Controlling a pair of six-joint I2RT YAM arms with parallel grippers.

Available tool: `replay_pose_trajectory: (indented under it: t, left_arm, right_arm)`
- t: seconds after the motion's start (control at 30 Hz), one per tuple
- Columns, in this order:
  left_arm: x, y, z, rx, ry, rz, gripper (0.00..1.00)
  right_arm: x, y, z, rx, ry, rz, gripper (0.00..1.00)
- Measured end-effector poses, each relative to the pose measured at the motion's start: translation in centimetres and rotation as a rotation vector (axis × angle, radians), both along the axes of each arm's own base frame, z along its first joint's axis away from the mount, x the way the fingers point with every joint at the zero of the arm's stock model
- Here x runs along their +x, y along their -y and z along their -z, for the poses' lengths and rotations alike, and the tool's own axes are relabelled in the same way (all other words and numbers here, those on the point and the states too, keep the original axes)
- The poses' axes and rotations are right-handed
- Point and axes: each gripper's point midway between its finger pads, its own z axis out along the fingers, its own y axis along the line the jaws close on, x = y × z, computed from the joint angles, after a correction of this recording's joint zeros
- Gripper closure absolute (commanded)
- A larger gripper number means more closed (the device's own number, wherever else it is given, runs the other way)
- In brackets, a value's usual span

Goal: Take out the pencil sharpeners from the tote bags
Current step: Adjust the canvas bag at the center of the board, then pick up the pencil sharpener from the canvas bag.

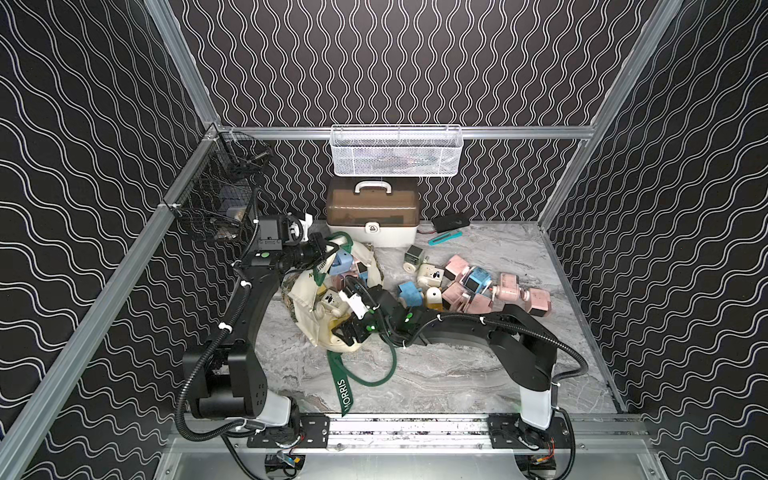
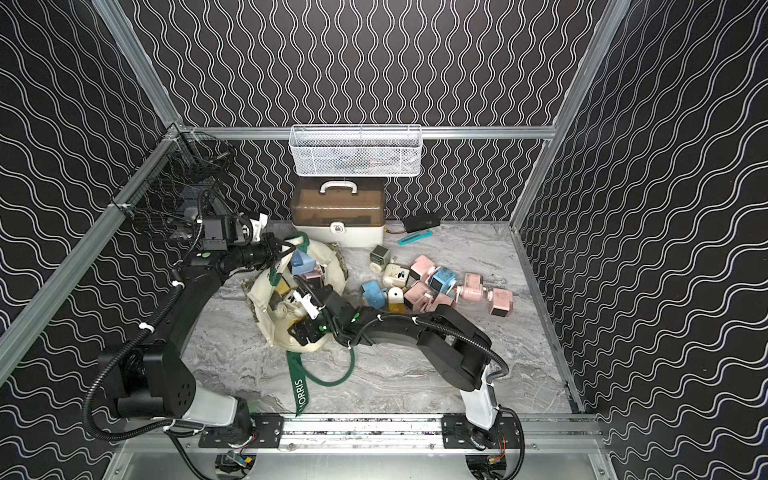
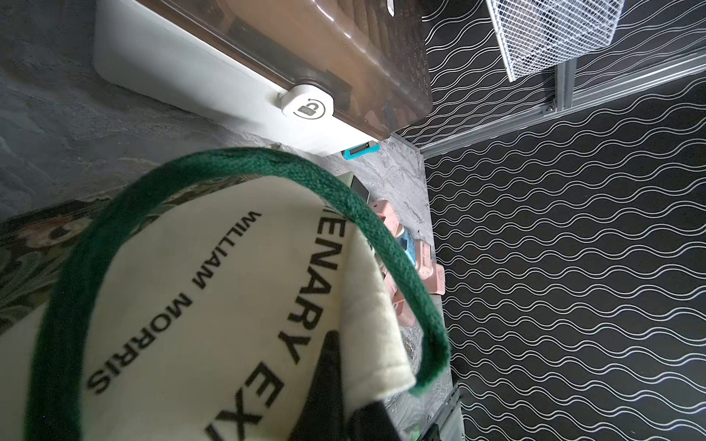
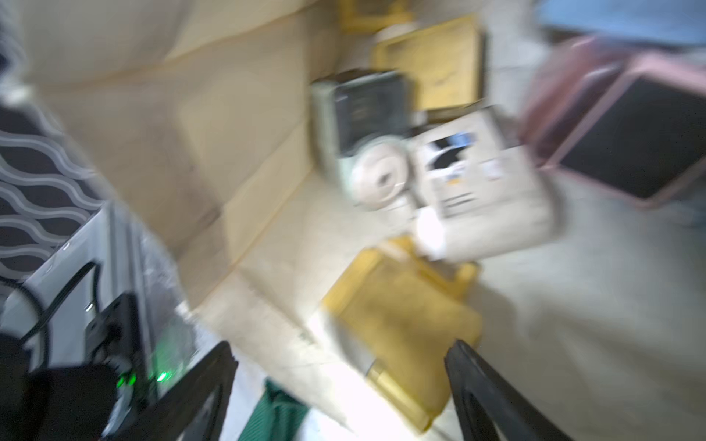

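The tote bag (image 1: 305,297) is laid on the counter (image 1: 457,374), its rim pinched by the closed left gripper (image 1: 322,249). The right gripper (image 4: 340,345) is spread wide inside the bag, with nothing held. Several pencil sharpeners (image 1: 473,284) are seen in the bag, and more are piled beside it.

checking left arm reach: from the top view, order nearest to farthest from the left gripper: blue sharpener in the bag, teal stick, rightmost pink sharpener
From the left gripper, in a top view:
1. blue sharpener, in the mouth of the bag, right beside the gripper.
2. teal stick, lying on the table, off to the right.
3. rightmost pink sharpener, at the far right end of the loose ones.
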Motion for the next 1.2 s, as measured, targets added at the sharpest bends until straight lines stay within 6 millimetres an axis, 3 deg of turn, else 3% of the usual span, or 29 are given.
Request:
replay_pose_trajectory:
  t: [0.2,0.6,0.83,1.03,1.2]
  left_arm:
    - [0.1,0.0,-0.1,0.0,0.004,-0.001,1.0]
    - [0.1,-0.1,-0.1,-0.004,0.004,-0.001,1.0]
    - [0.0,0.0,-0.1,-0.007,0.004,0.003,1.0]
    - [0.0,0.0,-0.1,-0.008,0.004,0.003,1.0]
    - [0.0,0.0,-0.1,-0.008,0.004,0.003,1.0]
  right_arm:
    - [0.7,-0.9,0.5,0.005,-0.022,0.02,0.06]
    - [2.0,-2.2,4.0,-0.144,0.052,0.151,0.0]
    - [2.3,-1.7,8.0,-0.289,0.026,0.232,0.0]
    - [2.4,-1.5,8.5,-0.324,0.026,0.265,0.01]
    - [2.5,-1.5,8.6,-0.349,0.023,0.277,0.09]
